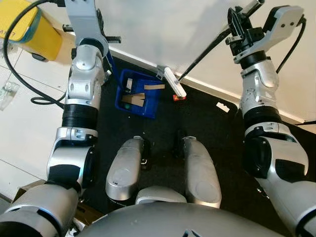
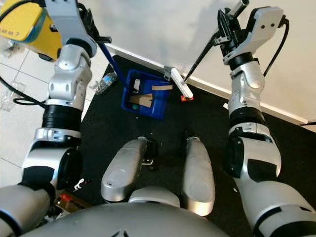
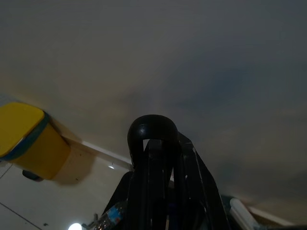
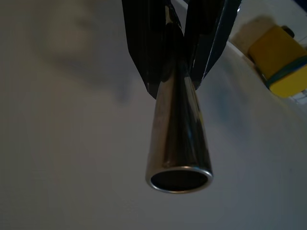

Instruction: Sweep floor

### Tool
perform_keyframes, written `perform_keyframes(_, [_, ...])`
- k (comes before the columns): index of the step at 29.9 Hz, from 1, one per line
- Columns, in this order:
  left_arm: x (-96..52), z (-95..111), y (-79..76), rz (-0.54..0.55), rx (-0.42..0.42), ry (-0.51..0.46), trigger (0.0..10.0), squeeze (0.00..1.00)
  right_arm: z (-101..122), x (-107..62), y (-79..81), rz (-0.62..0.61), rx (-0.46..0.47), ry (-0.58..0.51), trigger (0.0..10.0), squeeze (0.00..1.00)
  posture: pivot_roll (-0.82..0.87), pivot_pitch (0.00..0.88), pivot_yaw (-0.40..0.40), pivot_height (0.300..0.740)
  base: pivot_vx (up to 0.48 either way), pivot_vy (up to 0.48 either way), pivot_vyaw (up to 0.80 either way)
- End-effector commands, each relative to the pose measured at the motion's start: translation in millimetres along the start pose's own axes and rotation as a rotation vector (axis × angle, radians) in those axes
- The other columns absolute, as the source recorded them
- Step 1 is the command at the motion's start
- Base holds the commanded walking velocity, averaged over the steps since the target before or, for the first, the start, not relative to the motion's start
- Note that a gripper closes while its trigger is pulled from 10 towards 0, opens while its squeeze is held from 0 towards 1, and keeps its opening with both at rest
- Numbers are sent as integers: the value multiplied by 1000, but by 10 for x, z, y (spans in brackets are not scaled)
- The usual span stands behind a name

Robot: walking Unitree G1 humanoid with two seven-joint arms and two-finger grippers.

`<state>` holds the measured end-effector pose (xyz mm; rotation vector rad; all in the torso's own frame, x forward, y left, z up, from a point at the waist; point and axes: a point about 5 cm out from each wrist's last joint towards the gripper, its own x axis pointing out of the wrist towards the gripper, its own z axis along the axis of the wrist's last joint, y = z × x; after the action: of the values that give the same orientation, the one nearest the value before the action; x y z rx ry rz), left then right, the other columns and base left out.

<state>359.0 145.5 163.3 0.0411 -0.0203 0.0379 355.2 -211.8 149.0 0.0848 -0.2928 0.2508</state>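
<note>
My left arm [image 1: 84, 79] covers the dustpan [image 1: 139, 93] handle's upper run in the head left view, but the right eye view shows it held in my left gripper. The yellow bin [image 1: 29, 27] beside it is cut off by the frame's top corner. Scraps inside the dustpan are mostly brown cardboard pieces. The broom pole [image 4: 178, 139] hides its own grip point between the right end effector's [image 4: 178, 57] fingers [image 4: 144, 48].
</note>
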Motion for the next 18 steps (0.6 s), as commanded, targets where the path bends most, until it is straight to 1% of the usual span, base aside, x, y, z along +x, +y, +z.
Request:
perform_keyframes(1, [-58, -164, -73, -7, 14, 49, 10000, 0, -3, -53, -74, -29, -11, 16, 10000, 0, 297, 218, 59, 740, 0, 0, 0])
perform_keyframes(2, [-80, -211, -110, -12, 13, 64, 10000, 0, 24, -47, -95, -37, -5, 7, 10000, 0, 294, 222, 58, 740, 0, 0, 0])
perform_keyframes(3, [-80, -211, -110, -12, 13, 64, 10000, 0, 24, -47, -95, -37, -5, 7, 10000, 0, 294, 222, 58, 740, 0, 0, 0])
perform_keyframes(4, [-111, -280, -160, -14, 20, 88, 10000, 0, 67, -35, -127, -51, 5, -7, 10000, 0, 294, 222, 58, 740, 0, 0, 0])
perform_keyframes(5, [-122, -304, -176, -14, 26, 97, 10000, 0, 82, -30, -138, -58, 10, -12, 10000, 0, 294, 222, 58, 740, 0, 0, 0])
perform_keyframes(6, [-122, -304, -176, -14, 26, 97, 10000, 0, 82, -30, -138, -58, 10, -12, 10000, 0, 294, 222, 58, 740, 0, 0, 0])
perform_keyframes(7, [-162, -371, -224, -15, 34, 121, 10000, 0, 132, -20, -161, -58, 22, -24, 10000, 0, 286, 227, 58, 740, 0, 0, 0])
perform_keyframes(9, [-188, -409, -261, -21, 43, 133, 10000, 0, 154, -20, -170, -46, 19, -21, 10000, 0, 284, 229, 55, 740, 0, 0, 0])
perform_keyframes(13, [-219, -442, -336, -50, 41, 148, 10000, 0, 74, -80, -185, -13, -41, 87, 10000, 0, 283, 231, 52, 740, 0, 0, 0])
perform_keyframes(15, [-218, -439, -361, -61, 44, 147, 10000, 0, 31, -132, -257, -68, -51, 134, 10000, 0, 283, 233, 51, 740, 0, 0, 0])
perform_keyframes(18, [-197, -427, -364, -60, 47, 144, 10000, 0, 16, -199, -361, -131, -62, 176, 10000, 0, 281, 235, 50, 740, 0, 0, 0])
